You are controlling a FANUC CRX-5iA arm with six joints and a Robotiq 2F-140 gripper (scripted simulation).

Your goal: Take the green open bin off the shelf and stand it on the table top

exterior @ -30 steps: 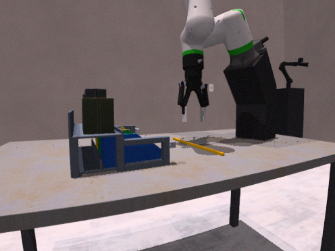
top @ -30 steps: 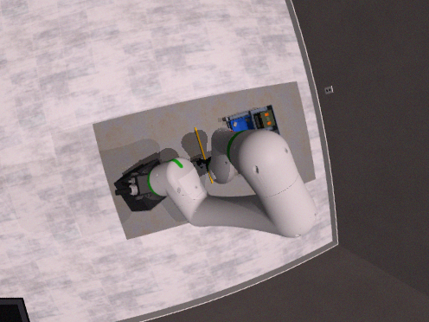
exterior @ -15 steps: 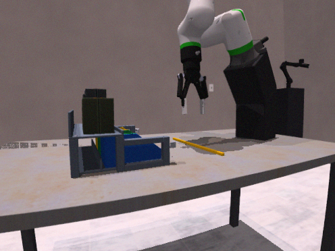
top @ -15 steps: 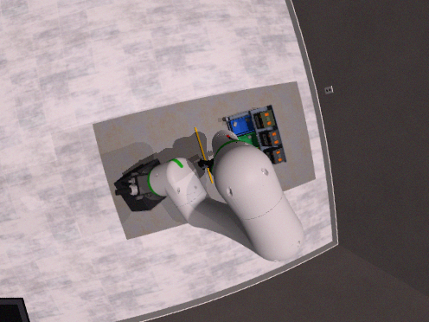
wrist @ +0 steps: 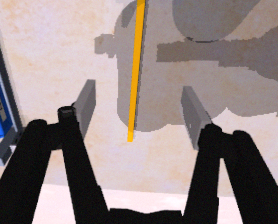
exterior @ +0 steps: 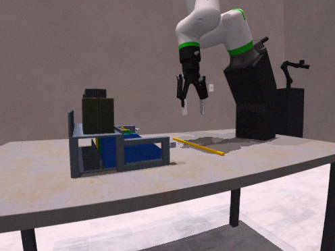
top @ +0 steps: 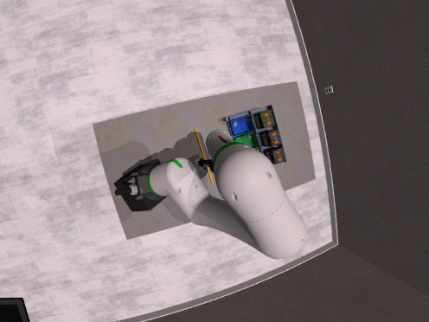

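Nothing of the task is done yet, as far as I can see. The end effector [exterior: 192, 111] hangs high above the desk [exterior: 142, 185], fingers apart and nothing between them; the wrist view shows only bare desk and a yellow rod [wrist: 135, 75] lying flat beneath it.

The green bin [top: 245, 140] sits on the shelf [exterior: 118, 151], mostly visible beside the arm in the top view; from the side only a thin green edge shows between the blue bin [exterior: 135, 152] and the dark part of the rack. I cannot tell whether its parts are in it. Blue bin sits just beside it. Three dark bins [top: 269, 136] with orange parts stand in a row on the far side of the shelf, open tops visible from above, looking level.

Left to do, by my judgement: move over to the shelf, come down on the green bin, grip it, lift it out without knocking the blue neighbour, set it flat on bare desk away from the yellow rod, release. So the run is at the approach stage, end effector well apart from the shelf.
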